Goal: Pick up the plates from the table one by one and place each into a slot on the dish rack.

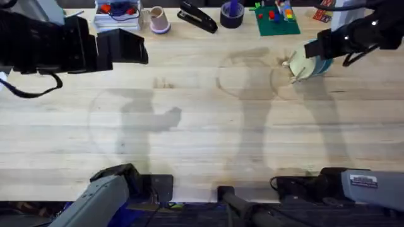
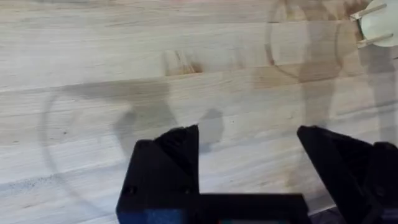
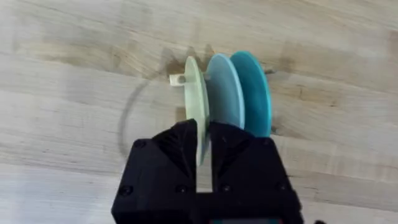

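You get bright, even light from above on the tabletop, where soft grey arm shadows overlap around its middle with no harsh glare, while the left gripper looms dark and blurred near its far left edge and the wrist views' black fingers look soft.

A white label is seen on the right arm's base in the overhead view; its print is too small to be read. No other legible text, number or sign is found.
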Motion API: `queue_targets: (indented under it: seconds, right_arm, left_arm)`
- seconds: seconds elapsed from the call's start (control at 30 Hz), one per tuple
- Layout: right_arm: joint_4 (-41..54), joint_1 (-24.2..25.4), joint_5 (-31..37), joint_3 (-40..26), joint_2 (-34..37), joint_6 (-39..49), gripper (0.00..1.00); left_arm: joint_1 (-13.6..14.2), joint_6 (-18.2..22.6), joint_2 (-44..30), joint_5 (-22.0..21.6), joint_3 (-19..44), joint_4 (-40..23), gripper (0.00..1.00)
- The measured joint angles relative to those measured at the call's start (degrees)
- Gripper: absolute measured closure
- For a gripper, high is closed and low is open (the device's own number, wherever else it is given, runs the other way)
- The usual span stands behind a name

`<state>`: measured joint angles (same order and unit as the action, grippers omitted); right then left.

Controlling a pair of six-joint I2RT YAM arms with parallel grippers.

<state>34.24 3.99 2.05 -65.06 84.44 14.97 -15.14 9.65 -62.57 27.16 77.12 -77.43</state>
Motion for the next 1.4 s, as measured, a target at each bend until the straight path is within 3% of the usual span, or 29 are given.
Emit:
queue_targets:
  seconds: [0.3, 0.5, 0.57, 0.67, 0.9, 1.23, 1.4]
  right_arm:
    - [-0.8, 0.0, 0.0, 0.0, -0.9, 0.0, 0.846]
    - [-0.6, 0.0, 0.0, 0.0, -7.1, 0.0, 0.809]
    - [0.0, 0.0, 0.0, 0.0, -10.0, -0.1, 0.727]
    - [1.3, 0.0, 0.0, 0.0, -14.8, -0.2, 0.523]
    - [7.2, 0.0, 0.0, 0.0, -25.5, -0.3, 0.379]
    - [22.7, 0.0, -0.3, 0.0, -39.5, -4.9, 0.168]
    - [24.9, 0.0, -2.1, 0.0, -45.4, -6.2, 0.072]
  left_arm:
    - [0.0, 0.0, 0.0, 0.0, 0.0, 0.0, 0.035]
    - [0.0, 0.0, 0.0, 0.0, 0.0, 0.0, 0.035]
    - [0.0, 0.0, 0.0, 0.0, 0.0, 0.0, 0.035]
    - [0.0, 0.0, 0.0, 0.0, 0.0, 0.0, 0.035]
    - [0.0, 0.0, 0.0, 0.0, 0.0, 0.0, 0.036]
    - [0.0, 0.0, 0.0, 0.0, 0.0, 0.0, 0.035]
    - [0.0, 0.0, 0.0, 0.0, 0.0, 0.0, 0.035]
